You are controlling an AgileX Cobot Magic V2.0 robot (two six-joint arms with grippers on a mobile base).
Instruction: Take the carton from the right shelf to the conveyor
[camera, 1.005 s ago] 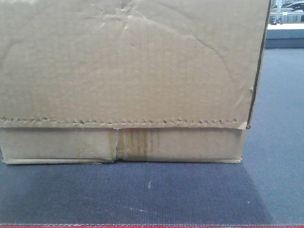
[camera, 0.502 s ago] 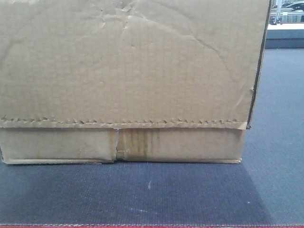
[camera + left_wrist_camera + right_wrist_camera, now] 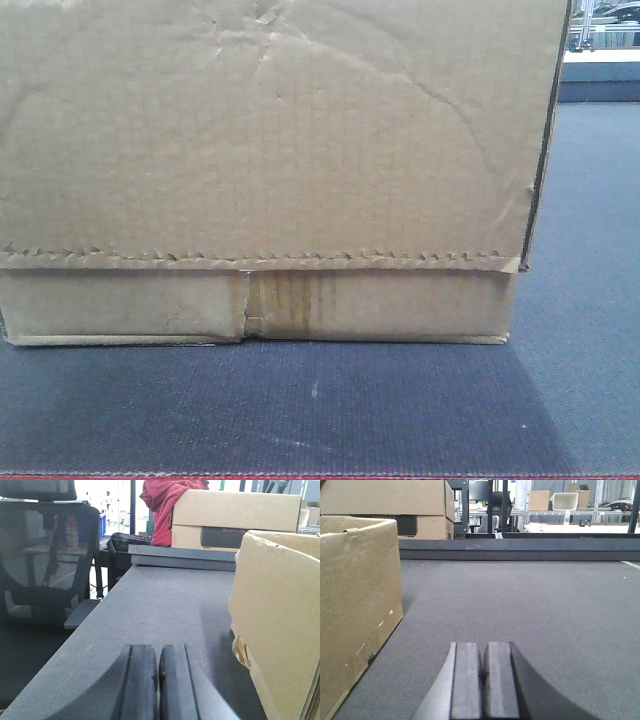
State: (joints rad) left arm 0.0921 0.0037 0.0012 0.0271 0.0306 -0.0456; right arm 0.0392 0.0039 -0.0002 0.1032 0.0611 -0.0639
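The carton (image 3: 270, 140) sits on the conveyor (image 3: 320, 410), its broad creased face square to my front camera and filling most of that view. Its long axis runs left to right across the belt, parallel to the thin red front edge (image 3: 320, 477). A serrated flap edge (image 3: 260, 258) crosses the face horizontally, and below it a brownish tape strip (image 3: 292, 300) stands vertically on the lower panel. The box rests flat and upright, its base on the woven dark grey belt.

My left gripper (image 3: 158, 680) hangs low over the belt with its two black pads pressed together, holding nothing; the carton's end wall (image 3: 275, 625) stands just to its right, apart from the pads. My right gripper (image 3: 482, 680) is likewise closed pad to pad and empty, with the carton's other end (image 3: 357, 605) off to its left, also untouched. So the box lies between my two wrists.

Beyond the left gripper, a black mesh office chair (image 3: 47, 560) stands beside the belt, and at the far end another cardboard box (image 3: 235, 517) with a red garment (image 3: 167, 505) next to it. Ahead of the right gripper the belt is open up to a dark raised rail (image 3: 520, 550), with tables and shelving behind.
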